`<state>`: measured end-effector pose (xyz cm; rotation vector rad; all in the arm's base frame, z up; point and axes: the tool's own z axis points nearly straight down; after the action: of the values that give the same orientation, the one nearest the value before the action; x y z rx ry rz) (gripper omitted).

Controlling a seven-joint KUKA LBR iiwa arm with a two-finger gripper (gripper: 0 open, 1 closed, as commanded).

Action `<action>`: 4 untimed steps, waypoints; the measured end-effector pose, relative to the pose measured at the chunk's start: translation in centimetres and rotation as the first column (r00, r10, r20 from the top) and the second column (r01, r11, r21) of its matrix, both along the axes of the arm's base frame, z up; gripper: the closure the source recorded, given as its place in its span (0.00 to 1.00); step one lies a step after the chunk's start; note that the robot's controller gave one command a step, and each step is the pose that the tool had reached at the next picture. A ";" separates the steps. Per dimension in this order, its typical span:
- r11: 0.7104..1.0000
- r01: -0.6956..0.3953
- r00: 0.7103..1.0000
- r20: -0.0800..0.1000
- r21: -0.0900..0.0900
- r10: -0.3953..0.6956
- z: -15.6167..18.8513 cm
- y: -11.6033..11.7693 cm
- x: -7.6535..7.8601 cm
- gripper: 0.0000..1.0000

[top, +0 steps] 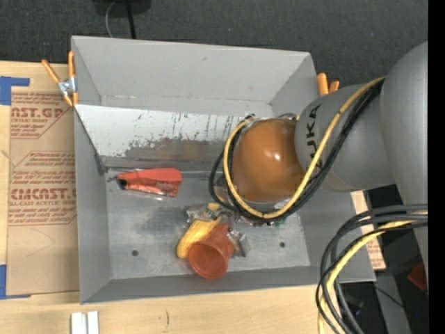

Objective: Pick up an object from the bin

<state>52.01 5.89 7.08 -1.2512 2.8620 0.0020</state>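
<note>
Camera view, looking down: the arm (389,138) reaches in from the right, its orange cover (268,160) hanging over the right half of the grey bin (188,68). Beneath the cover, the tool (228,227) sits low over the bin floor, just beside a yellow object (189,241) and an orange-red cup (208,257). The cup lies on its side by the near wall, touching the yellow object. Whether the tool is apart or together cannot be told. A red packet (149,181) lies well apart to the left, at the foot of the far slope.
</note>
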 end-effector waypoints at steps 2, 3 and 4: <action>1.000 0.000 1.000 0.000 0.001 0.000 0.0 0.0 0.0 1.00; 1.000 0.000 1.000 0.000 0.001 0.000 0.0 0.0 0.0 1.00; 0.935 0.354 0.935 -0.005 0.008 -0.354 -0.1 0.3 -1.4 1.00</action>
<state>50.60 6.16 6.97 -0.7151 3.0400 0.0121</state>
